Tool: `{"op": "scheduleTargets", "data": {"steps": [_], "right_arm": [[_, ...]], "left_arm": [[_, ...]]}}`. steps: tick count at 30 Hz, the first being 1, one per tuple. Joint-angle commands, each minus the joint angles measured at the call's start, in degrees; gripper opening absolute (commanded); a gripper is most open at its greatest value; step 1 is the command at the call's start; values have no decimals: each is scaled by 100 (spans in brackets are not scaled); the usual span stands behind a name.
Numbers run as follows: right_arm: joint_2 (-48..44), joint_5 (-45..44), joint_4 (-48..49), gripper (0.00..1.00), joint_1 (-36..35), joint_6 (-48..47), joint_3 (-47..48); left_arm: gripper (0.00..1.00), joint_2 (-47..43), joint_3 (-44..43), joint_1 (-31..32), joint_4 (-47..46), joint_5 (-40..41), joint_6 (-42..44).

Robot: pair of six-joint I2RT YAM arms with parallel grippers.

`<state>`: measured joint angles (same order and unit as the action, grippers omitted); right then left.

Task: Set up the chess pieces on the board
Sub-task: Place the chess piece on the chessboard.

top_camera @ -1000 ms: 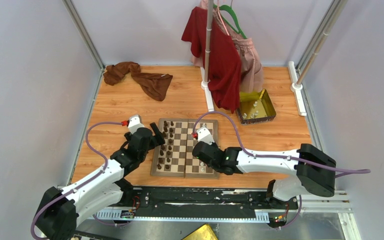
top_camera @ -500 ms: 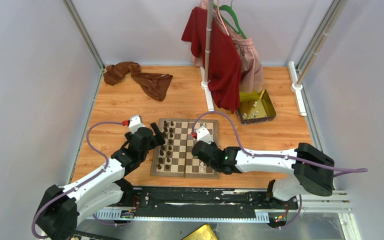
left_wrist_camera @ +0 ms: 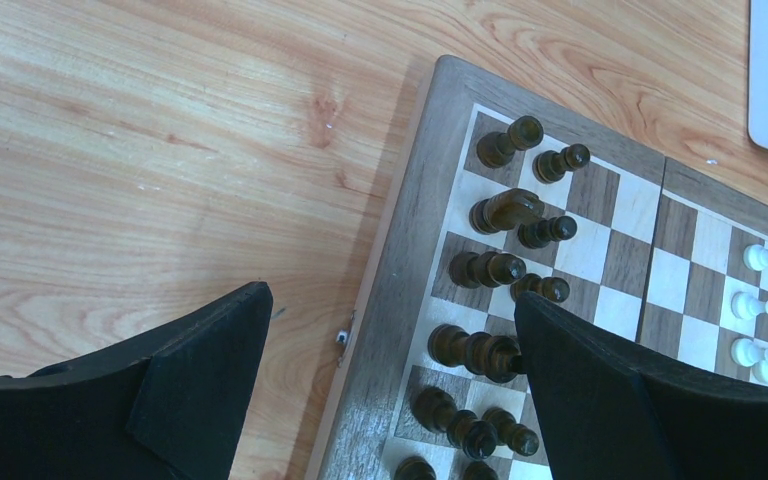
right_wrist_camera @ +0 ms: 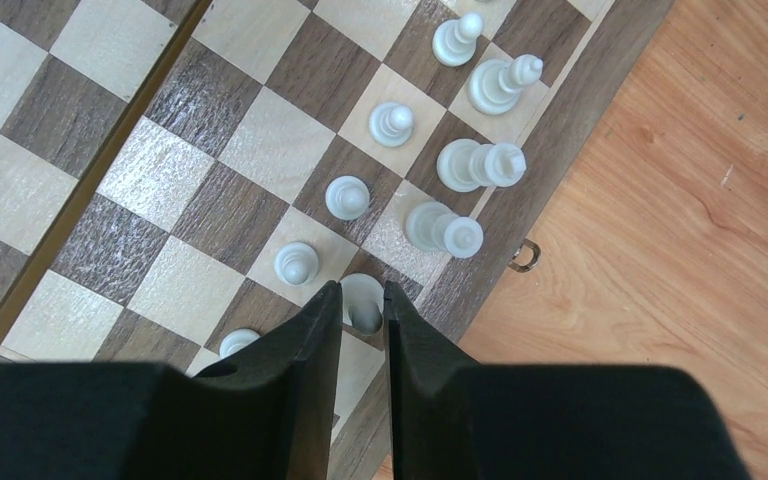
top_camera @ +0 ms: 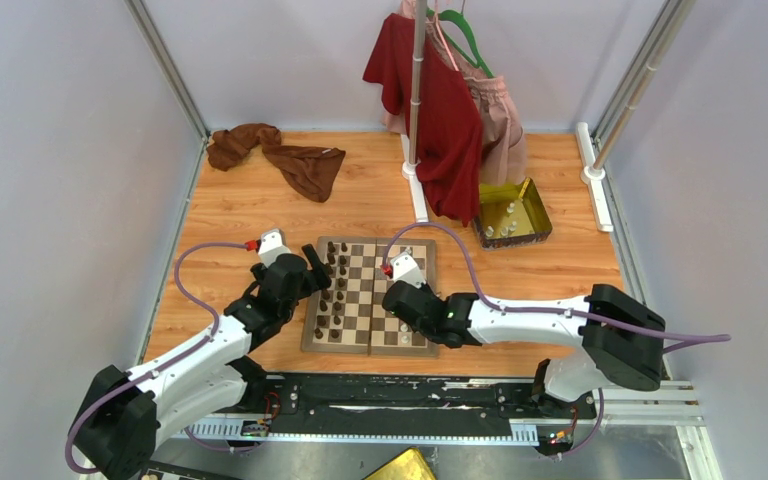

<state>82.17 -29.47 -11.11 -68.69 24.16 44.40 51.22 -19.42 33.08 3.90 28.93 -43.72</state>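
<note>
Working from the left: my left gripper (left_wrist_camera: 390, 305) hangs released and empty over the board (left_wrist_camera: 430, 130), above its left border and beside the dark pieces (left_wrist_camera: 505, 210) already ranked there. On the right, the right gripper (right_wrist_camera: 363, 288) brackets a white piece (right_wrist_camera: 359, 305) on the back row by the right border; pinching or freed, I cannot tell. I'd spread the fingers fully, then lift straight up, clear of its white neighbours (right_wrist_camera: 445, 228).
</note>
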Motion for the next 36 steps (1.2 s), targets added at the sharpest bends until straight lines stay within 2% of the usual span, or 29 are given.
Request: {"op": "scheduleTargets", "data": {"steps": [1,10,19,26,30,36], "right_arm": [[56,29,-73,27,61,34,60],[-141,-18,-178,30,57,37,60],[-854,-89,-625,30,27,96,129],[-1636,-758,-907,33,111,-55,274],[-1871,-899,-842,36,746,-273,402],[-2089,-554,-252,41,2402,-447,430]], "left_arm": [[100,34,7,-31,-79,124,-4],[100,27,0,-38,-78,95,-13],[100,-33,0,-30,-50,80,-30],[100,-51,0,-30,-60,95,-13],[100,1,-16,-30,-114,79,-26],[100,101,-27,-34,-203,60,-31]]}}
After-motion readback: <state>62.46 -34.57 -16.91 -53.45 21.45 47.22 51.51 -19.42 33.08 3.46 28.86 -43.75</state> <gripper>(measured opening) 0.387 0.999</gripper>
